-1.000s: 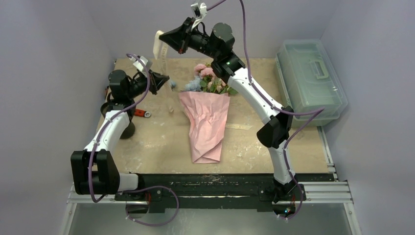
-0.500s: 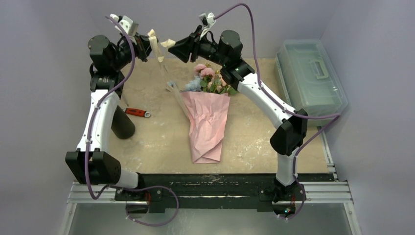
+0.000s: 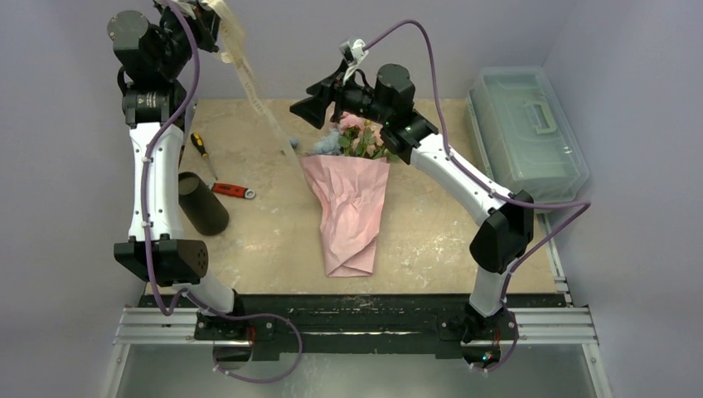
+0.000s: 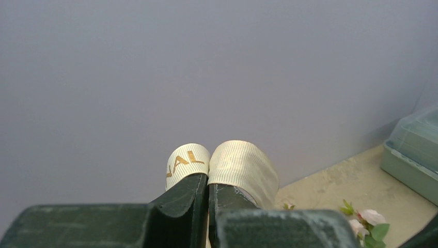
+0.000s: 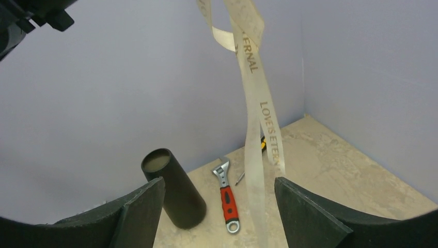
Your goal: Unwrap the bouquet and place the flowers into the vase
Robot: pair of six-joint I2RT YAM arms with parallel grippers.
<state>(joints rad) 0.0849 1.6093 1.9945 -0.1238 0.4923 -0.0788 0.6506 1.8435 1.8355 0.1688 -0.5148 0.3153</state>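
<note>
Noted pink crinkled-paper bouquet [image 3: 352, 207] lying mid-desk [image 3: 273, 240], blooms toward the back wall, just under right claw [image 3: 303, 108], fingers spread apart, gripping nothing. Saw left claw [image 3: 207, 21] high at far left, pinched on cream gold-lettered ribbon [image 3: 249, 83] (strip trailing down toward the blooms). Logged dark cylindrical vase [image 3: 203, 203] standing left, red-handled wrench [image 3: 232, 190] and screwdriver [image 3: 201, 149] beside it.

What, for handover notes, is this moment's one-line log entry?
left gripper: shut on ribbon; right gripper: open, empty; bouquet: wrapped; vase: upright, flowerless
</note>
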